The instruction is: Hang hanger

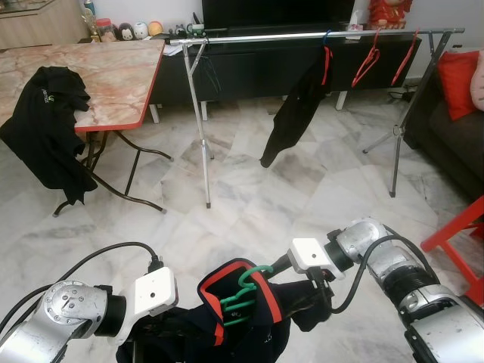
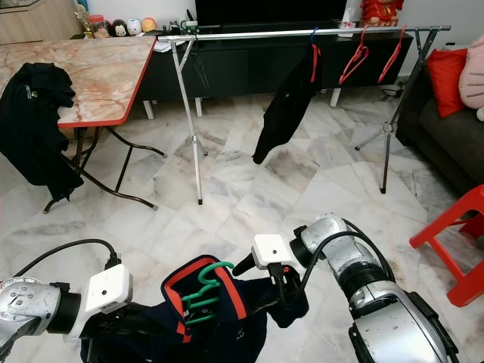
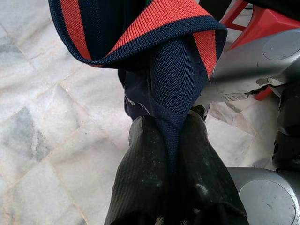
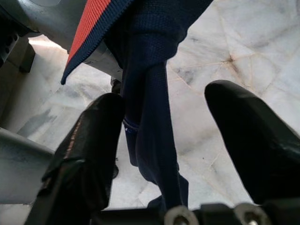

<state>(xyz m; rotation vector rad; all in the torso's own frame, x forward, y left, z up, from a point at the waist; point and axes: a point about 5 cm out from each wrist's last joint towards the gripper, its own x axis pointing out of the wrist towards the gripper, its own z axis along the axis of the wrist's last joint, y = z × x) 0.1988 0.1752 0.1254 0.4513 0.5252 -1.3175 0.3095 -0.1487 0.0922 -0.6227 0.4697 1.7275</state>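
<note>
Ahead, across the marble floor (image 1: 249,189), stands the clothes rail (image 1: 302,35), the landmark for everything else. Off to its left, a marble-topped folding table (image 1: 98,72) with a black garment (image 1: 45,128) draped over its edge. Hanging from the rail right of its middle, a dark garment on a blue hanger (image 1: 299,106), then two bare red hangers (image 1: 386,57) further right. Past the rail's right end, a dark sofa (image 1: 454,128) with a red cushion; nearer than that, a red stool (image 1: 465,234).

Well short of the rail, low and close to the robot: a navy garment with a red-striped collar (image 1: 234,318), a green hanger (image 1: 243,299) threaded through its neck, hook poking up.

Seemingly still the carrying step, with the hanging itself not yet done. Next, probably: walk up to the rail, raise the load, and drop the green hook over a free stretch of bar left of the hung garment.

Left gripper (image 3: 169,140) pinched tight on a fold of the navy cloth just under the collar. Right gripper (image 4: 164,136) spread wide apart, cloth hanging between its fingers (image 4: 89,154) and brushing one, unclamped.
</note>
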